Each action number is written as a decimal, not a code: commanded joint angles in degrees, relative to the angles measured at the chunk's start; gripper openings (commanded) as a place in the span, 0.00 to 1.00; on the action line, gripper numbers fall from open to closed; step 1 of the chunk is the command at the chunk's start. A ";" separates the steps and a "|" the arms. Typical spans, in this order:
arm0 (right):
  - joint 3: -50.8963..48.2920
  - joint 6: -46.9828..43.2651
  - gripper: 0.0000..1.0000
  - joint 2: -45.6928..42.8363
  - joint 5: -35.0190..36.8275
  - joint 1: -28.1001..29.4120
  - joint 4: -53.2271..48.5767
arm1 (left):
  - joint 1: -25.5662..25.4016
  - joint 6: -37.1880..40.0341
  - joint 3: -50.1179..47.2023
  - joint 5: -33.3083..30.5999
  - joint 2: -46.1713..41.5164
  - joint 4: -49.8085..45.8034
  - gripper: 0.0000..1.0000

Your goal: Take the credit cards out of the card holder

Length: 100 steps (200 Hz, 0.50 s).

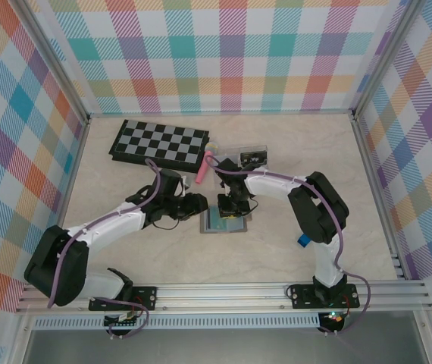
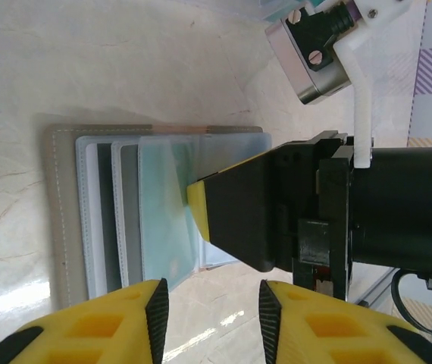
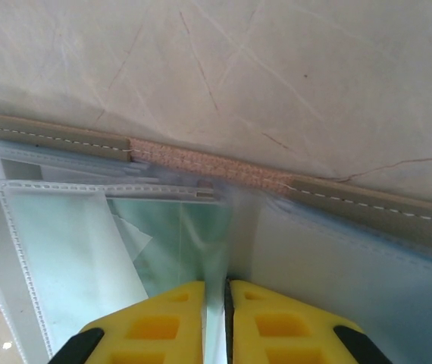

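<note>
The card holder (image 1: 223, 222) lies open on the table between both arms, its grey cover (image 2: 61, 220) under a fan of clear sleeves. A teal-green credit card (image 2: 167, 216) sits inside one sleeve and also shows as a teal-green card (image 3: 178, 235) in the right wrist view. My right gripper (image 3: 226, 303) is shut on a thin clear sleeve leaf that stands up from the holder's fold (image 3: 208, 167). One right finger (image 2: 201, 212) rests on the teal sleeve. My left gripper (image 2: 210, 318) hovers just off the holder's left edge, open, with bare table between its pads.
A black-and-grey chessboard (image 1: 159, 142) lies at the back left. A pink object (image 1: 203, 168) and a clear plastic box (image 1: 248, 157) sit behind the holder. Plaid walls close in the table on three sides.
</note>
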 commanded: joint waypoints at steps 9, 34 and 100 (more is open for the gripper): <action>-2.51 1.10 0.14 1.95 1.37 0.30 0.12 | -1.75 -0.73 2.37 1.68 3.01 -1.28 0.34; -2.60 1.43 0.14 1.97 1.26 0.30 0.51 | -3.41 -2.00 3.08 -0.67 5.28 -1.12 0.31; -2.77 1.79 0.14 2.04 0.67 0.34 0.97 | -4.32 -4.72 4.57 -4.57 10.32 -2.48 0.16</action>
